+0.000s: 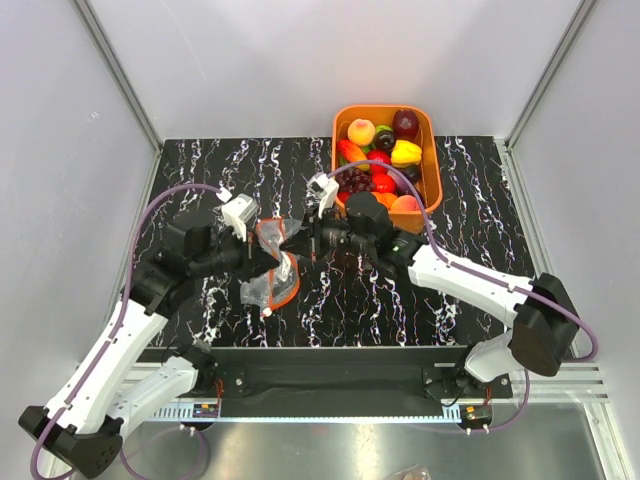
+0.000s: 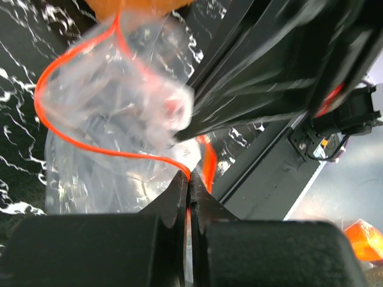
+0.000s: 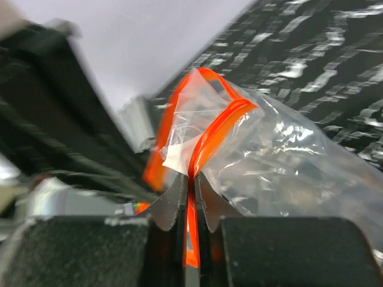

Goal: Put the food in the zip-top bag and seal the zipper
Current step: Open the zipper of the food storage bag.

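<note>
The clear zip-top bag (image 1: 270, 280) hangs crumpled between my two grippers near the table's middle, its red-orange zipper (image 1: 268, 232) looping at the top. My left gripper (image 1: 268, 258) is shut on the zipper strip (image 2: 90, 146), seen pinched at the fingertips in the left wrist view (image 2: 191, 179). My right gripper (image 1: 297, 243) is shut on the other part of the zipper (image 3: 209, 140) next to a white end piece (image 3: 176, 156). The bag (image 3: 287, 161) looks empty. The food (image 1: 380, 160), several toy fruits and vegetables, lies in the orange basket.
The orange rectangular basket (image 1: 433, 165) stands at the back right of the black marbled table (image 1: 480, 230). White walls with metal posts close in the back and sides. The arms' base rail (image 1: 330, 380) runs along the near edge.
</note>
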`<state>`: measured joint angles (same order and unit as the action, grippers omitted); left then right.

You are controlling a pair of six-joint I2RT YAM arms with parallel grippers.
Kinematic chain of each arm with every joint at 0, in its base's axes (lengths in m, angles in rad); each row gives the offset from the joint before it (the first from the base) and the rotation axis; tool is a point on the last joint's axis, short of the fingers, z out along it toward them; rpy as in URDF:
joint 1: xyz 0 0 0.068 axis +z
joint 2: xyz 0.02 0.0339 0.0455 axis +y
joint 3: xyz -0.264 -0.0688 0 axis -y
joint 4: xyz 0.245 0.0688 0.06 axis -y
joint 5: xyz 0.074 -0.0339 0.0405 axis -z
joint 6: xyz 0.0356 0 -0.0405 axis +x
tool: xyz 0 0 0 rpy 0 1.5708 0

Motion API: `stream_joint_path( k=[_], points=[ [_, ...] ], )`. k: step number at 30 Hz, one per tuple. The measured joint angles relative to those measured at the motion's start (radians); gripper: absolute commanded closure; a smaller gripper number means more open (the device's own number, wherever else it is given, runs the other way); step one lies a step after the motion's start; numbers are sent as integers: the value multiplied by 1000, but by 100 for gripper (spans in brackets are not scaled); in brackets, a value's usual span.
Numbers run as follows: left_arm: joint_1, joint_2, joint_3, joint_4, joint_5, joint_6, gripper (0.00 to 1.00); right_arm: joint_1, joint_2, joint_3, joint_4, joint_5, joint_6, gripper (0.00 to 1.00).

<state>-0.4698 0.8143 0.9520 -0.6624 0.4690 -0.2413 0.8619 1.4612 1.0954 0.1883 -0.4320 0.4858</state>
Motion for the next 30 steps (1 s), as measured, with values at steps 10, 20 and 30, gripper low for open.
stream_joint_path(
  k=[10, 20, 30],
  points=[
    [0, 5, 77, -68, -17, 10, 100, 69, 46, 130, -398, 639, -142, 100],
    [-1, 8, 89, -169, -119, 54, 100, 82, 49, 119, -480, 865, -131, 71],
    [-12, 7, 84, -173, -133, 71, 100, 74, -105, -7, -308, 525, -197, 17]
  ],
)
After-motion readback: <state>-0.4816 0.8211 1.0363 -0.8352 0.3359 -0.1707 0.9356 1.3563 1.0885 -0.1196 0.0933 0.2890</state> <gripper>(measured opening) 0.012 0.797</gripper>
